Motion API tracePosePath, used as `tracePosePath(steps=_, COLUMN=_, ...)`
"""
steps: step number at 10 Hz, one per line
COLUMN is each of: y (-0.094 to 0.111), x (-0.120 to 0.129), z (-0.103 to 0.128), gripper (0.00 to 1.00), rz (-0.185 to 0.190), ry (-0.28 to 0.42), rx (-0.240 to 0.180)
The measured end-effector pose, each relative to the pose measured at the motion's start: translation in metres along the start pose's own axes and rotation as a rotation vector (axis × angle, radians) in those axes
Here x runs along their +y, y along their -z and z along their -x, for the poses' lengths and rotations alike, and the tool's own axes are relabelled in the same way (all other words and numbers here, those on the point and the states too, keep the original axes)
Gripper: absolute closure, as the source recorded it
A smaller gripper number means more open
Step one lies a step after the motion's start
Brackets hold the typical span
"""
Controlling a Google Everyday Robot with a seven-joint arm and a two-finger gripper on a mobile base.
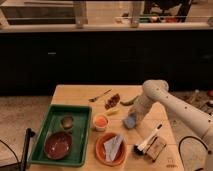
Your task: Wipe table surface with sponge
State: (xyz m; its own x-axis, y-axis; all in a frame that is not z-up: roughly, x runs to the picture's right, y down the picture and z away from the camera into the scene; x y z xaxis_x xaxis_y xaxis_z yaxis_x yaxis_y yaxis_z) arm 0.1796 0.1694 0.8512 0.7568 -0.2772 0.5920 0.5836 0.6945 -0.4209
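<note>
The robot's white arm (170,102) reached in from the right and bent down over the middle of the table (80,94), a light tan wooden top with faint plank lines. Its hand (133,119) was low over the wood, just right of centre, with its fingers closed tight on the sponge (130,121), a small blue-grey block that sat at or very near the table surface; I could not tell for certain whether it was pressed flat. Just beside the sponge, to its left, stood a small cup with orange contents (101,121). On the left part of the table lay a green tray (44,150), holding a dark reddish bowl (57,145) near its front and a smaller round dish (67,121) behind it. In front of the cup was an orange plate (100,155) with a folded grey cloth (114,146) lying on it. To the right of that plate, a black-and-white brush (148,140) lay tilted, resting against a brownish block (157,149). Farther back on the table, behind the hand, I saw a spoon (100,95), a small dark reddish-brown item (113,101) and something green (129,101), all near one another but apart from the sponge.
</note>
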Motion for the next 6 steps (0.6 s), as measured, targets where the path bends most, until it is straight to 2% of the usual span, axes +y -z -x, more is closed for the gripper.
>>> tracePosePath(steps=2, y=-0.004, x=0.009, z=0.003, gripper=1.00, rz=0.011, ry=0.010, rx=-0.004)
tracePosePath(steps=6, y=-0.006, x=0.020, z=-0.018, gripper=1.00, rz=0.026, ry=-0.030, rx=0.004)
